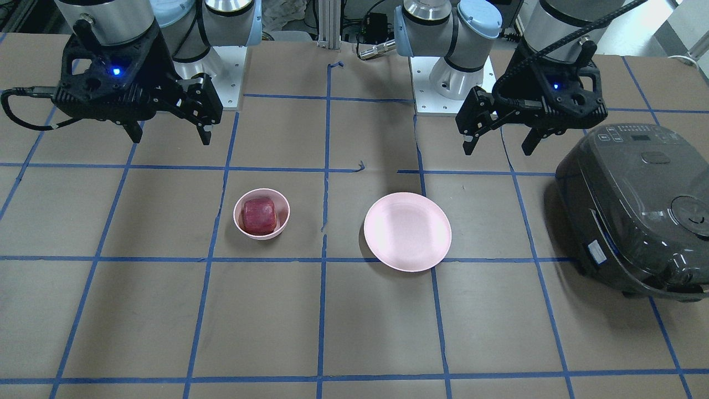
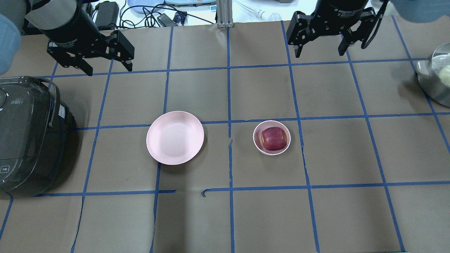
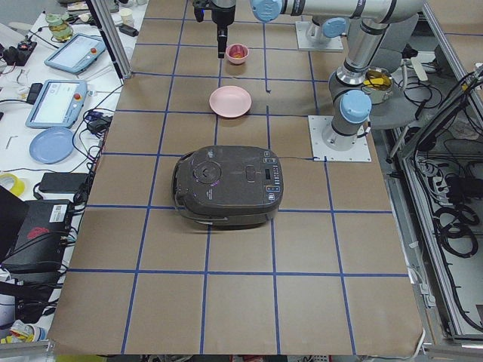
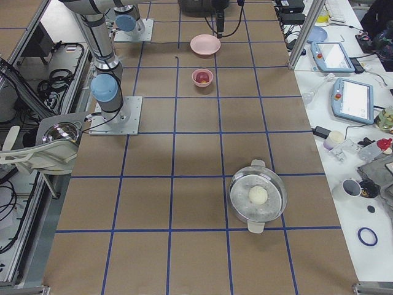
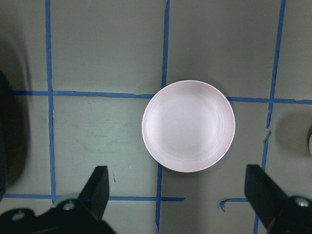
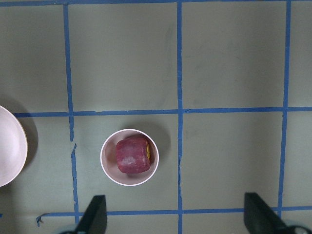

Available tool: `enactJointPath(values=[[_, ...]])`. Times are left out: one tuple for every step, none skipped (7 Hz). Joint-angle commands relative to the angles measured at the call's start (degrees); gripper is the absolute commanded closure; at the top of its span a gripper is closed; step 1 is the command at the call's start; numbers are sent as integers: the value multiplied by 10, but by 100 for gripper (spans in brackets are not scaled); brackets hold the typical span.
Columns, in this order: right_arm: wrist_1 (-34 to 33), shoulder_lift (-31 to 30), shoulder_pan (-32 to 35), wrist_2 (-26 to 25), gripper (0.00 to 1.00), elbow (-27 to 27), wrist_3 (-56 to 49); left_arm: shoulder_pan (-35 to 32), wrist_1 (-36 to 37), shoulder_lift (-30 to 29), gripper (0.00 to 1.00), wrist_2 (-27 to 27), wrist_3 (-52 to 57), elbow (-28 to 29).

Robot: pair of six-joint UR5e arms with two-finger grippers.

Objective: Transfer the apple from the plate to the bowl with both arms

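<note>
Above the robot's side of the worktop point(image 2: 316, 211), the right hand point(image 2: 320, 52) hangs released, fingers spread and empty. The left hand point(image 2: 107, 68) hangs likewise, spread wide on nothing. The apple point(image 2: 274, 138) sits inside the bowl point(image 2: 254, 137), out toward the middle from the right hand, which is the nearer one. The plate point(image 2: 175, 137) lies bare on the left hand's side, well apart from the bowl. The transfer looks complete.
</note>
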Motion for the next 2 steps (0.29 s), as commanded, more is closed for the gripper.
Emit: enactJointPath(values=[[1,0,0,0,0,1,0,-2,-6,6,0,3,2,0],[0,0,0,0,0,1,0,-2,-5,6,0,0,2,0]])
